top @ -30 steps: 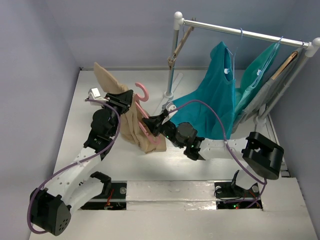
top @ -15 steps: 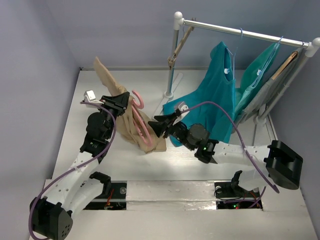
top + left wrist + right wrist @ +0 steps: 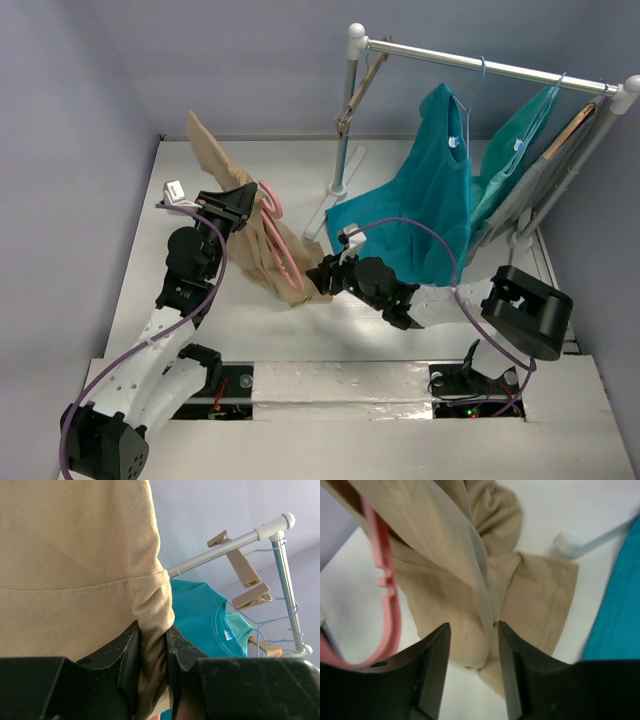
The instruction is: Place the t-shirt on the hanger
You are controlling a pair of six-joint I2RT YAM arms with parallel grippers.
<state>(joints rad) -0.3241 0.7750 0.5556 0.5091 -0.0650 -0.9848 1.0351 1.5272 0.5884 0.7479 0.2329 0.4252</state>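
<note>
The tan t-shirt (image 3: 262, 250) hangs bunched from my left gripper (image 3: 243, 203), which is shut on a fold of it (image 3: 152, 625) and holds it above the table. The pink hanger (image 3: 272, 212) lies against the shirt, its hook up beside the left gripper and its arm running down the cloth; it also shows in the right wrist view (image 3: 385, 595). My right gripper (image 3: 322, 276) is open at the shirt's lower hem, with the cloth (image 3: 470, 580) just ahead of its jaws.
A clothes rail (image 3: 480, 65) stands at the back right with teal garments (image 3: 425, 195), thin pale-blue hangers and a wooden hanger (image 3: 570, 130). Its white foot (image 3: 338, 188) rests near the shirt. Grey walls close in the table on left and back.
My right gripper has pulled back from the hanger and dropped to the shirt's lower hem, jaws open. My left gripper shifted slightly left with the shirt.
</note>
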